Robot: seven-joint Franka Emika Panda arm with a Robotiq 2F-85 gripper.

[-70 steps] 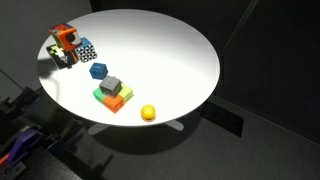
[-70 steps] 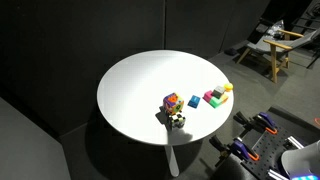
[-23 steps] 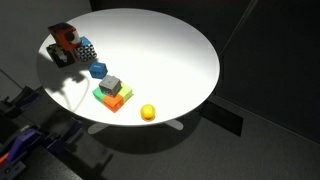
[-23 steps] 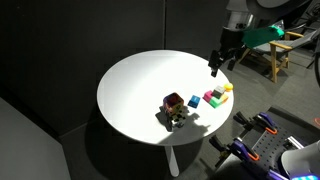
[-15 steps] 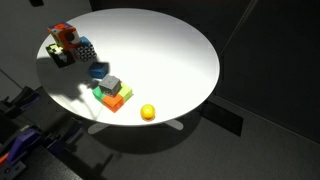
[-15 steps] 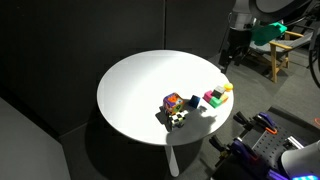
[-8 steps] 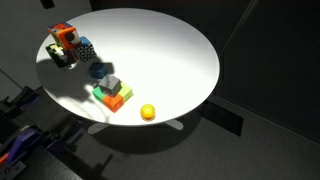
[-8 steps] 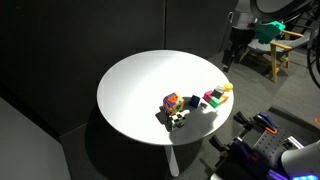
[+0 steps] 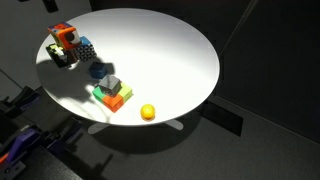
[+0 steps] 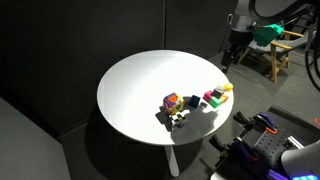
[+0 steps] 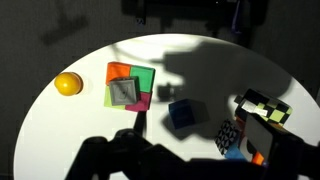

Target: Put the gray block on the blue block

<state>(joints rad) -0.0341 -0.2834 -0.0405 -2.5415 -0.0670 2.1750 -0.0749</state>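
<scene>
**Gray block on coloured pile, blue block beside it, gripper aloft**

Gray block (image 9: 111, 84) (image 11: 126, 91) resting on top of a low pile of coloured blocks (image 9: 116, 98), green and orange at the edges, a strip of magenta showing in the wrist view. Not on the blue block. Upright, flat on the pile, near the table's rim.

Blue block (image 9: 98, 70) (image 11: 182, 114) flat on the white round table (image 9: 170, 50), near the pile but apart from it, lying in dark shadow. Placed between the pile and the black-and-white patterned cube (image 9: 84, 48) (image 11: 228, 136). Patterned cube touching a small heap of mixed-colour blocks (image 9: 62, 42) at the table's edge.

Yellow ball (image 9: 148, 112) (image 11: 68, 83) alone on the far side of the pile from the blue block, close to the rim.

Gripper (image 10: 228, 62) hanging in the air above the table's edge in an exterior view, well apart from every block, touching nothing. Seen only small there, and only as a dark outline along the bottom of the wrist view; the jaws are spread wide open.
</scene>
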